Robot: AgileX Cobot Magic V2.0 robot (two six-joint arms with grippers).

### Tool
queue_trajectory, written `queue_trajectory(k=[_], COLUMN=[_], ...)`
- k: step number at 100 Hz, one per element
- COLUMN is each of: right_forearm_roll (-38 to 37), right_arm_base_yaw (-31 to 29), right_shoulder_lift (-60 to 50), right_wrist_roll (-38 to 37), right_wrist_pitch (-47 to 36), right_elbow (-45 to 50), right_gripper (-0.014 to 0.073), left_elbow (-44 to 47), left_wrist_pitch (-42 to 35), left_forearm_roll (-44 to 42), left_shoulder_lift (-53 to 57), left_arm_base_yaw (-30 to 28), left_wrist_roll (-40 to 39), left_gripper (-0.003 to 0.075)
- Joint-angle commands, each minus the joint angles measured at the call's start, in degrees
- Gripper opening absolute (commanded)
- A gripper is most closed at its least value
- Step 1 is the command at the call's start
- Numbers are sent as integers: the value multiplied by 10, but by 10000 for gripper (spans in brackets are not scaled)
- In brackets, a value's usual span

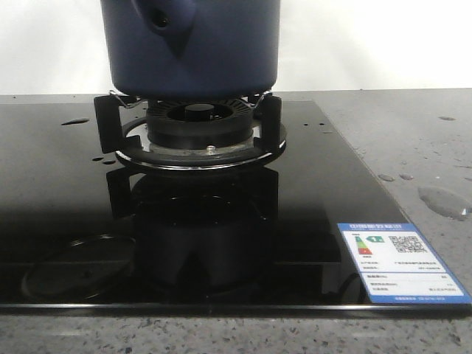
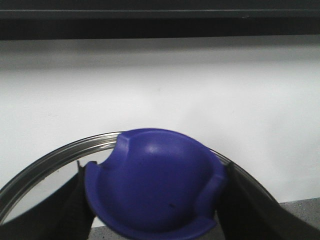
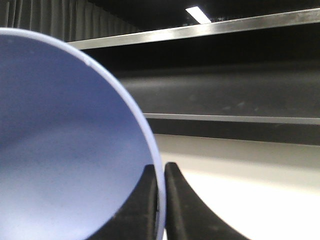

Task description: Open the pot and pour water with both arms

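Two grippers engaged: left gripper (image 2: pixel 152 200) clamped on blue lid knob (image 2: pixel 152 187), glass lid (image 2: pixel 55 157) aloft; right gripper (image 3: pixel 160 200) pinching bowl rim (image 3: pixel 150 145). Pot (image 1: pixel 192 48) seated on burner (image 1: pixel 195 129) of black hob (image 1: pixel 66 192). Water (image 1: pixel 442 200) puddled on counter (image 1: pixel 413 140) right.

Navy-blue pot (image 1: pixel 214 55) on black burner (image 1: pixel 198 127), glossy black hob (image 1: pixel 66 192), grey speckled counter (image 1: pixel 420 140), blue-bordered white label (image 1: pixel 402 259), violet-blue knob (image 2: pixel 152 187), pale-blue bowl (image 3: pixel 65 145) with lighter rim.

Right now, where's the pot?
Front view: the pot sits top centre on the burner's black supports, handle stub facing the camera, above the glossy black cooktop.
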State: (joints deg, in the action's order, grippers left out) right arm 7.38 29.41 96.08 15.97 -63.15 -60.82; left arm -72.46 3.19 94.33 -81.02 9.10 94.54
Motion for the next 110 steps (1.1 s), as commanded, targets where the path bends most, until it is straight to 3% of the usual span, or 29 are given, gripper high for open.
queue_trajectory(k=[1,14,21,39,61,73,90,110], right_forearm_roll=[-9,-9,-5,44,44,42,41,41], right_arm_base_yaw=[-1,-3,-13,-62,-187,-263,-354,-412], right_shoulder_lift=[-28,-54,-83,-157,-185,-180,-169,-169], right_wrist_roll=[2,2,2,2,-8,-55,-63,-63], right_wrist_pitch=[-34,2,77,445,915,1082,1204,1194], right_elbow=[-20,-20,-32,-125,-261,-274,-215,-106], right_gripper=[-46,-46,-46,-46,-46,-46,-46,-46], left_elbow=[-23,-23,-23,-23,-23,-23,-23,-23], left_wrist_pitch=[8,51,90,183,262,301,342,364], left_forearm_roll=[8,8,9,20,51,58,61,66], left_shoulder_lift=[25,25,25,25,25,25,25,25], left_arm_base_yaw=[-1,-1,-1,-1,0,0,0,0], left_wrist_roll=[-4,-4,-4,-4,-4,-4,-4,-4], left_gripper=[358,358,358,358,358,358,358,358])
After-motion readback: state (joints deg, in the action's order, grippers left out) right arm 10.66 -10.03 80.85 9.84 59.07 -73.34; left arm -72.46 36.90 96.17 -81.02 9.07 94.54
